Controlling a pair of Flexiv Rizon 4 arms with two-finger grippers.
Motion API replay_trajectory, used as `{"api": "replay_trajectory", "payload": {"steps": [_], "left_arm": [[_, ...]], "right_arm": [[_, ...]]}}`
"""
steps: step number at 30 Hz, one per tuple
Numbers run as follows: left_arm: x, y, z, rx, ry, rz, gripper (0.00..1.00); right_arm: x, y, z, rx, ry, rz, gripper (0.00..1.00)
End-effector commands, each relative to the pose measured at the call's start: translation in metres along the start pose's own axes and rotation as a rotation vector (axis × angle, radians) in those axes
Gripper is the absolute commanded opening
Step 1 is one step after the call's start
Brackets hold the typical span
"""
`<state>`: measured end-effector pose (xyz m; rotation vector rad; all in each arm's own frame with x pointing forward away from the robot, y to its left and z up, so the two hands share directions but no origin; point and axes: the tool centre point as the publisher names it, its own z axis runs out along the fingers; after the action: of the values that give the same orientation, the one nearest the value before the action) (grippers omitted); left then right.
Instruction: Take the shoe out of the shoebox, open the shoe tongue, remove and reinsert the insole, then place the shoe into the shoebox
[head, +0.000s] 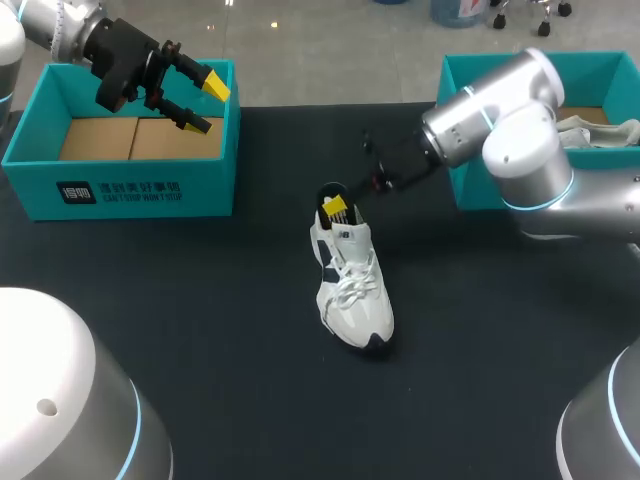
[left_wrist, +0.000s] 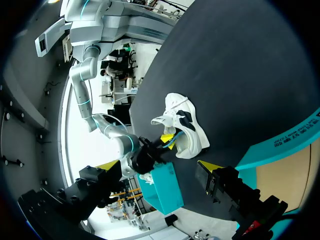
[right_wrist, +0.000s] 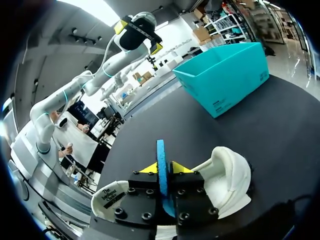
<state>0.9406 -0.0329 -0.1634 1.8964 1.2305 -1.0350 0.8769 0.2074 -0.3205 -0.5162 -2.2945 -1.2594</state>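
Pinching blue insole (right_wrist: 161, 162) edge-on, right gripper (head: 336, 207) sits at heel opening of shoe (head: 352, 290); shoe lies on table (head: 480, 380), long axis heel far, toe toward robot. Left gripper (head: 208, 105), fingers spread, hovers over left shoebox (head: 120, 190), well apart from shoe; right arm nearer

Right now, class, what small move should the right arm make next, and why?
Probably lift the right pincer a little, straight up. It is shut on the blue insole, which stands on edge at the opening of the white shoe, so a short pull should free it. The left pincer hangs open by the left teal box.
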Motion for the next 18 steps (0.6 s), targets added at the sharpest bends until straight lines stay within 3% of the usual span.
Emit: {"api": "replay_trajectory", "payload": {"steps": [1,7,9,10,13,18], "left_arm": [[0.000,0.000,-0.001,0.002,0.002,0.001,1.00],[0.000,0.000,-0.001,0.002,0.002,0.001,1.00],[0.000,0.000,-0.001,0.002,0.002,0.001,1.00],[0.000,0.000,-0.001,0.002,0.002,0.001,1.00],[0.000,0.000,-0.001,0.002,0.002,0.001,1.00],[0.000,0.000,-0.001,0.002,0.002,0.001,1.00]], "right_arm": [[-0.004,0.004,0.001,-0.001,0.008,0.000,0.00],[-0.007,0.011,0.004,-0.023,0.016,0.012,0.01],[-0.007,0.010,0.005,-0.022,0.021,0.015,0.24],[-0.007,0.010,0.006,-0.021,0.023,0.016,0.29],[-0.006,0.007,0.005,-0.026,0.027,0.024,0.39],[-0.005,0.001,0.001,-0.056,0.015,0.049,0.42]]}}
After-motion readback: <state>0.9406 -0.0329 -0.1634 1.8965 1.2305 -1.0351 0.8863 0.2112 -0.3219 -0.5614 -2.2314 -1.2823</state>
